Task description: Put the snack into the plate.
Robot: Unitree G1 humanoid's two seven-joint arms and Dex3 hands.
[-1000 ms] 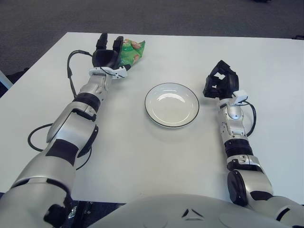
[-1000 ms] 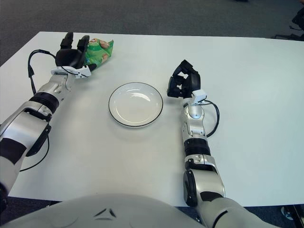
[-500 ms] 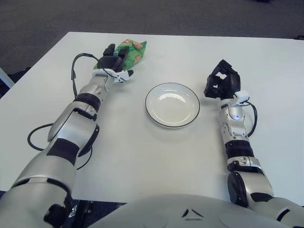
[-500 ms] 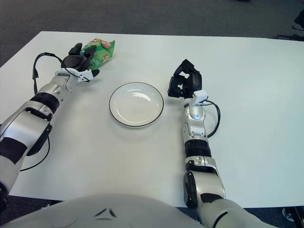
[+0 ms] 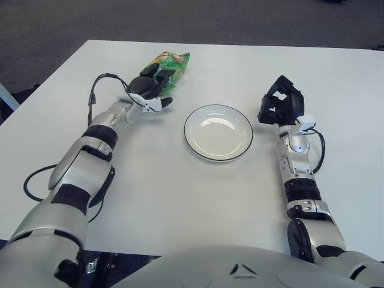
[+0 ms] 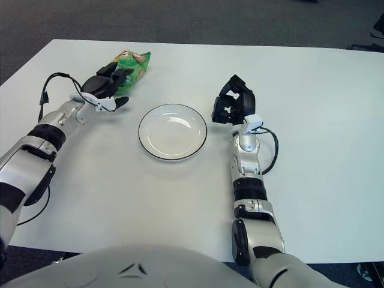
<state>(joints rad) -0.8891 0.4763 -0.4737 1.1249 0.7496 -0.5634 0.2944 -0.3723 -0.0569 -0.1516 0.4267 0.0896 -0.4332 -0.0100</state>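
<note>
Left hand point(image 5: 150, 90) is out at the far left of the white bench point(image 5: 180, 198), palm down, laid right over the near end of the green snack bag point(image 5: 173, 62). The fingers point(image 5: 163, 73) drape across the top of the bag and the thumb pokes out toward the plate, but whether they actually clamp the bag cannot be told from here. The bag lies flat on the bench, its far end sticking out beyond the fingertips toward the back edge. It sits well apart from the plate point(image 5: 218, 132), up and to the left of it.

The plate, white with a dark rim, rests in the middle of the bench with nothing in it.

Over on the right, the right hand point(image 5: 279, 108) is raised off the bench just beside the plate's right edge, fingers curled in, holding nothing.
</note>
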